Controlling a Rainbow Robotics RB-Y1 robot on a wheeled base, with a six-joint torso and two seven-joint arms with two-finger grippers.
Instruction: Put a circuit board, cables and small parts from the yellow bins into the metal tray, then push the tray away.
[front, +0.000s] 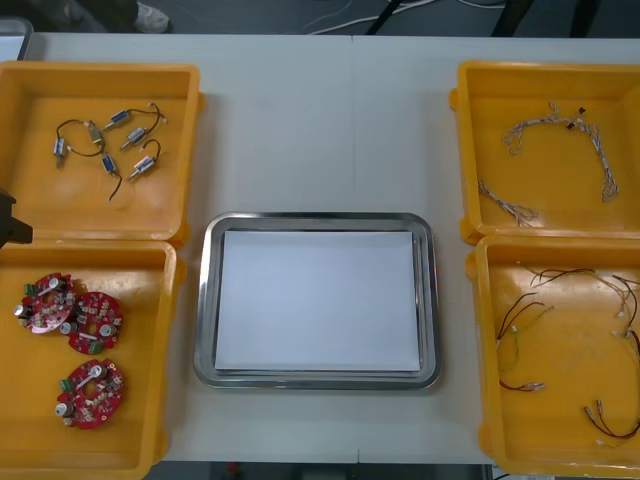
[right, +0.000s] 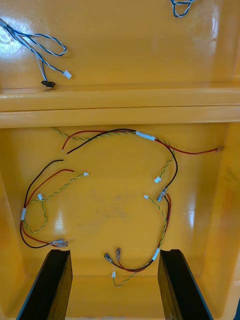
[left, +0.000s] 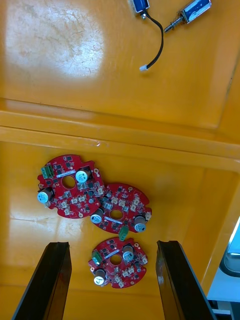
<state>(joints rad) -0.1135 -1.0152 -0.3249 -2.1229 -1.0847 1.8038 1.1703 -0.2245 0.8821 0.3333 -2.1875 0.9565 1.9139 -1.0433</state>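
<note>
The metal tray (front: 204, 300), white inside, lies at the middle of the table with nothing in it. Three round red circuit boards (front: 92, 322) lie in the near left yellow bin (front: 30, 440). My left gripper (left: 112, 282) hovers open over them, and the closest circuit board (left: 118, 262) sits just ahead, between its fingers. Over the near right yellow bin (front: 560, 440) my right gripper (right: 114, 285) hangs open above the red and yellow cables (right: 120, 134), with one cable's end between its fingers.
Small metal parts (front: 110, 145) with black leads lie in the far left yellow bin (front: 30, 100). Twisted blue and white cables (front: 560, 125) lie in the far right yellow bin (front: 480, 150). Bare table stretches beyond the tray. A dark piece of the left arm (front: 8, 220) shows at the left edge.
</note>
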